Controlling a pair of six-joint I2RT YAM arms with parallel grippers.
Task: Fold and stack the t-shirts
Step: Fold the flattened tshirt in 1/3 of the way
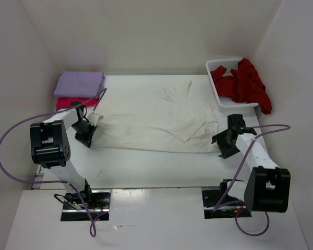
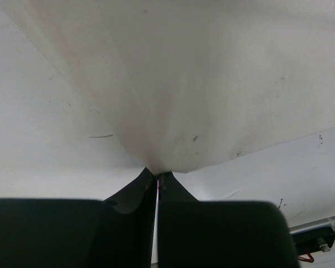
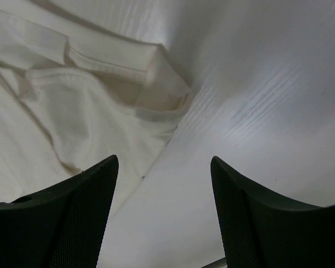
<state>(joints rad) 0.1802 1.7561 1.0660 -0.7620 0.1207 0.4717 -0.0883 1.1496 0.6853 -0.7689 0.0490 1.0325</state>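
The cream white t-shirt (image 1: 161, 122) lies spread over the middle of the table (image 1: 146, 166). It is wrinkled, with a folded-over flap at its centre and one sleeve pointing toward 12 o'clock. Its near hem runs from 9 o'clock to 4 o'clock. In the right wrist view a hemmed sleeve of this shirt (image 3: 72, 111) lies bunched on the table at 10 o'clock from the fingers.

The left tool (image 1: 95, 121) is clamped on the shirt's 9 o'clock corner. In the left wrist view the black fingers (image 2: 134, 195) are pressed together, and the cloth (image 2: 201, 84) fans up and away from the pinch in taut creases. The left arm rises from its base at the near edge, bends at a bulky joint at 8 o'clock, and its forearm angles toward 1 o'clock.

The right tool (image 1: 219, 147) stands just beside the shirt's 4 o'clock edge. Its fingers (image 3: 84, 212) are spread apart with nothing between them, only bare table and the shirt's edge below. The right arm bends at 4 o'clock and reaches toward 11 o'clock.

At 10 o'clock a folded lavender t-shirt (image 1: 79, 83) rests on a magenta-pink t-shirt (image 1: 75, 101). At 1 o'clock a dark red t-shirt (image 1: 245, 83) spills over the rim of a white lattice basket (image 1: 215, 65).

Purple cables (image 1: 5, 140) loop from both arms.
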